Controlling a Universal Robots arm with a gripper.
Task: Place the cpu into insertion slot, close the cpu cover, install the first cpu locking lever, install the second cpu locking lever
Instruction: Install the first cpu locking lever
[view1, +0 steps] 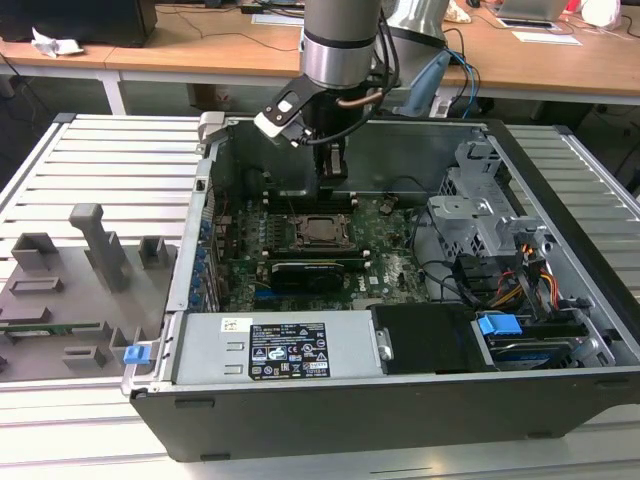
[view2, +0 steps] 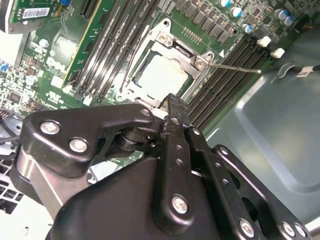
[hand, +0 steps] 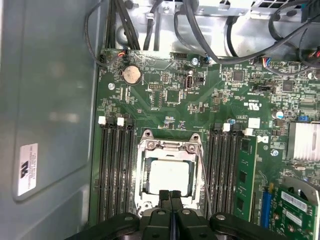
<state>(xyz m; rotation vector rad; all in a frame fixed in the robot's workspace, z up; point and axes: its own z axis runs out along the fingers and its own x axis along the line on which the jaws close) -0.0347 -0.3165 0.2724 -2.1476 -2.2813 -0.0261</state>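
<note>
The cpu (hand: 170, 175) lies flat in the insertion slot (view1: 303, 228) on the green motherboard, its pale metal top showing through the window of the cpu cover (hand: 167, 147). The silvery cover lies down over it. A thin wire lever (view2: 235, 67) sticks out sideways from one corner of the socket; in the first wrist view the lever (hand: 204, 172) runs along the socket's side. My gripper (hand: 170, 196) hangs just above the socket's edge, its black fingers (view2: 172, 107) pressed together with nothing between them. In the exterior view the gripper (view1: 335, 192) is inside the case, over the cpu (view1: 322, 231).
Black memory slots (hand: 115, 170) flank the socket on both sides. A green card (hand: 246, 175) stands beside them. The case's metal wall (hand: 50, 100) is close by, and a drive cage (view1: 480, 210) with cables fills the exterior view's right. Grey fixtures (view1: 95, 245) sit outside the case.
</note>
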